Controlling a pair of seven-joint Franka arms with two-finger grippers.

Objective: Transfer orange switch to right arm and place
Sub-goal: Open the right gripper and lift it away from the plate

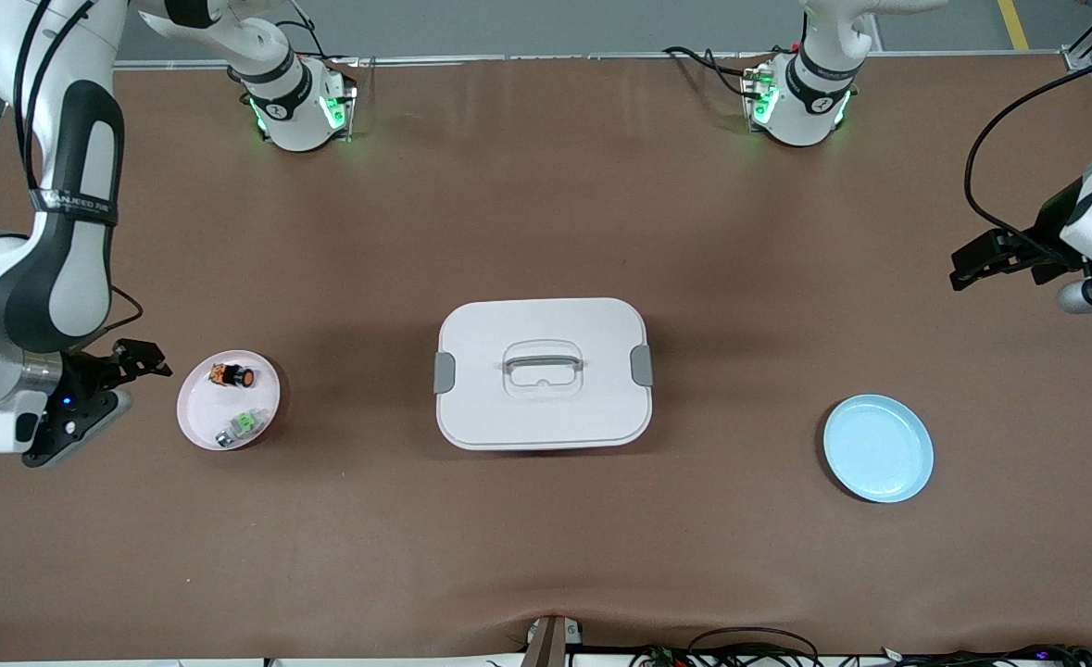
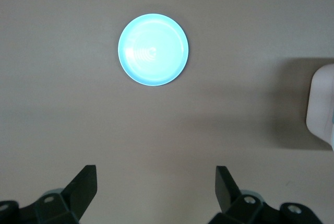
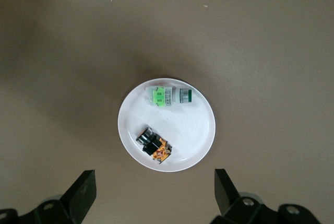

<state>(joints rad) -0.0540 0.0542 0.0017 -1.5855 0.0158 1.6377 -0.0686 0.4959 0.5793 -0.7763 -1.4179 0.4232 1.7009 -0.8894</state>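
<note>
The orange switch (image 1: 232,375) lay on a round, glossy white plate (image 1: 195,414) at the right arm's end of the table, at about twelve o'clock from a green-and-white part (image 1: 241,425). The right gripper (image 1: 138,359) hung beside the plate, fingers spread and empty. A matte brown mat (image 1: 546,556) covered the table; a rounded white lidded box (image 1: 543,372) sat mid-table, and a pale blue dish (image 1: 878,448) near the left gripper (image 1: 976,262), also spread and empty.
</note>
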